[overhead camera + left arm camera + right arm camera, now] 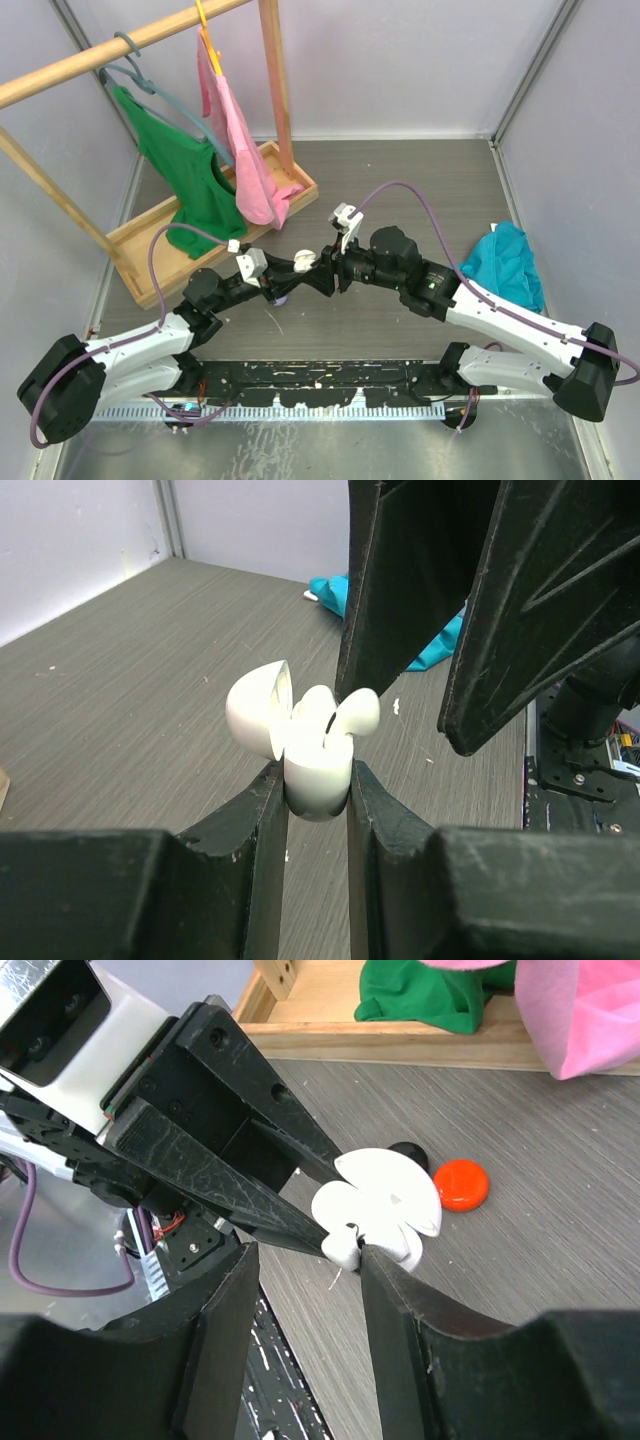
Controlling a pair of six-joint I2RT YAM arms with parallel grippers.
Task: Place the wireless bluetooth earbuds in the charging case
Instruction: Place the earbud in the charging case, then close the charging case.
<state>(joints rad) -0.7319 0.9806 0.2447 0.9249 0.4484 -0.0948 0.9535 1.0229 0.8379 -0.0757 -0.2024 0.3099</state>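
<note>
Left hand [317, 776]: narrow, both fingers clamped on the lower half of a white charging case [316, 782], which it holds up off the grey surface [420, 180].

Case is upright and open. Its lid [255, 708] is swung back toward the left side of the left wrist view.

One white earbud [352, 712] sits at the case mouth. Its rounded head pokes above the rim and touches the tip of one right-hand finger [400, 590]. A second white lump sits beside it, between bud and lid. Cannot tell what it is.

Right hand [307, 1250]: comes at the case from the opposite side. The jaws stand apart with a clear gap, and only one fingertip is against the bud.

In the top view both hands meet in the middle of the surface, above it.

Just beyond the case, flat on the surface: a red puck [462, 1184], and close by it a black puck [408, 1152] partly hidden behind the lid.

Right side, further out: crumpled teal cloth [505, 262].

Far left: wooden rack [275, 90] standing on a wooden tray [150, 240]. A green shirt [190, 180] and a pink garment [245, 150] hang from it on hangers, both trailing down into the tray.
</note>
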